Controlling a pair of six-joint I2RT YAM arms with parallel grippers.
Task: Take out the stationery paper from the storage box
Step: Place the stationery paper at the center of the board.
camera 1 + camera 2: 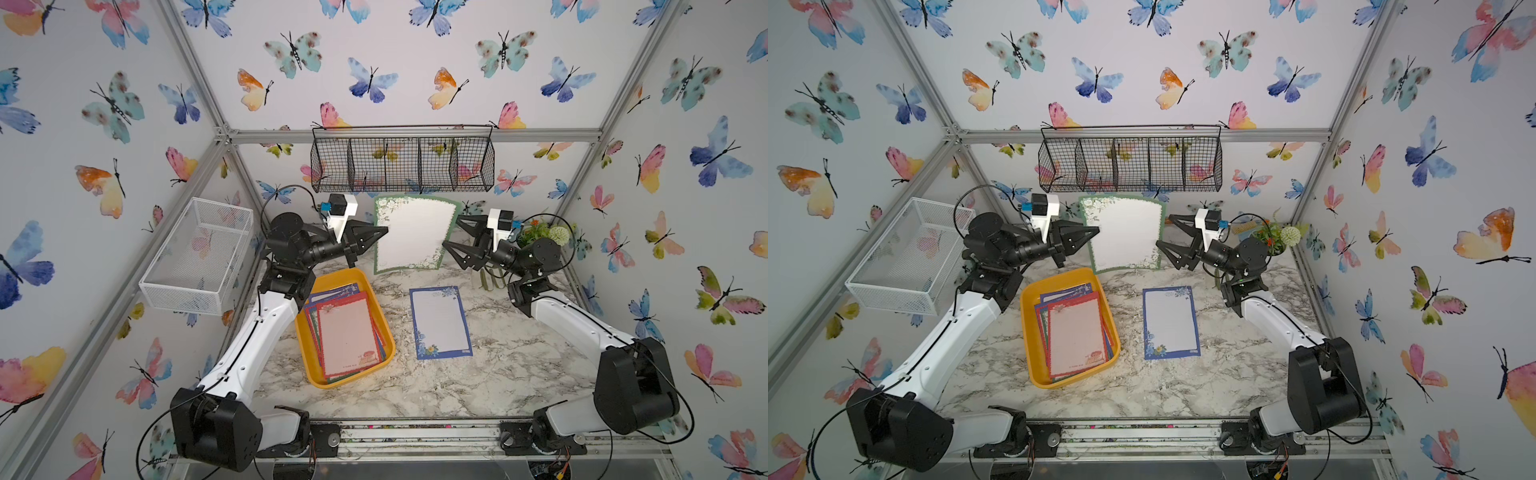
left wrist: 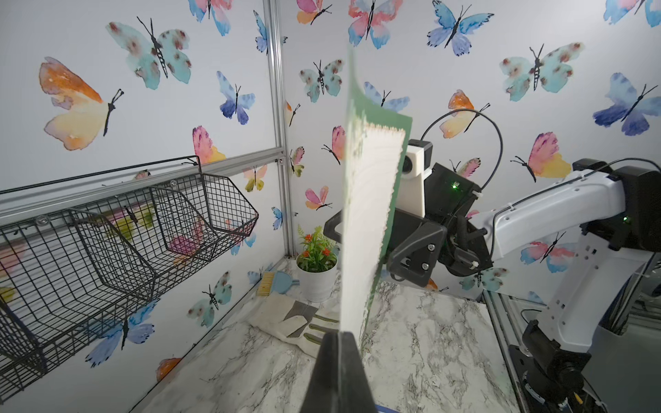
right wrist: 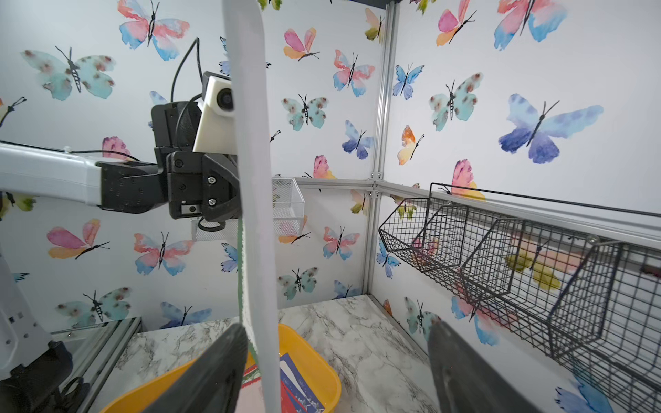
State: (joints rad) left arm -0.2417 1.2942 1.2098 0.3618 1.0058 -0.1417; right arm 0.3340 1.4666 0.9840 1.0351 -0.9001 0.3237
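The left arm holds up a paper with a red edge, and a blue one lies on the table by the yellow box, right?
Not quite. The held paper has a green edge, not red, as both top views show. The left gripper does hold it, and the blue paper lies on the table by the yellow box.

Butterfly-papered walls (image 1: 395,62), marble tabletop (image 1: 519,353)
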